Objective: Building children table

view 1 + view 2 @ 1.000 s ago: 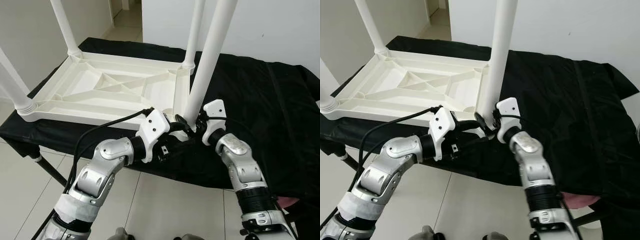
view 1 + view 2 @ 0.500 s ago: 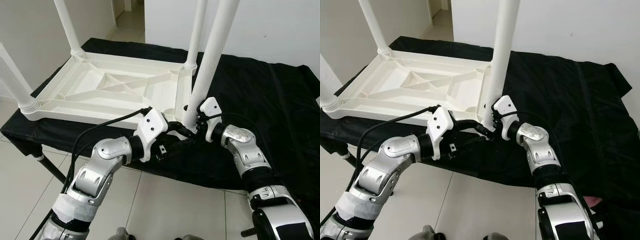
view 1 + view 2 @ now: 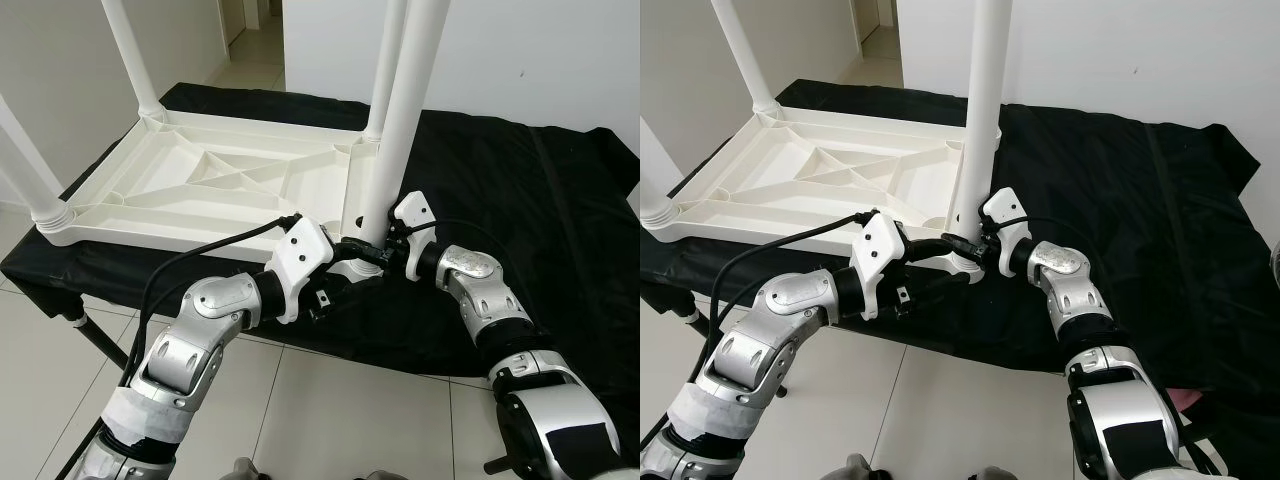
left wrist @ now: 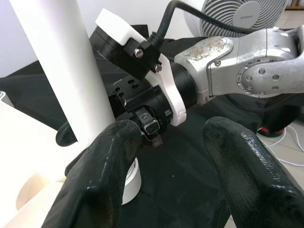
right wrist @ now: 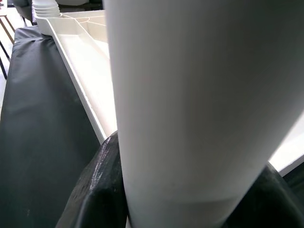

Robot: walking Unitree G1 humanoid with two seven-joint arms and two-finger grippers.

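On a black cloth (image 3: 520, 200) near its front edge lies the upturned white ribbed tabletop (image 3: 220, 180), where the right gripper (image 3: 978, 240) clasps the smooth round corner leg (image 3: 400, 120) while the left gripper (image 3: 365, 262), fingers parted, flanks its base.

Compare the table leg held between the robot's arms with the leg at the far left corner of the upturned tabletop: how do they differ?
The held leg has both grippers at its base; the far-left leg stands free. The held leg is at the near right corner and looks thicker, being closer; the far-left leg looks slimmer. Both are white, round and upright.
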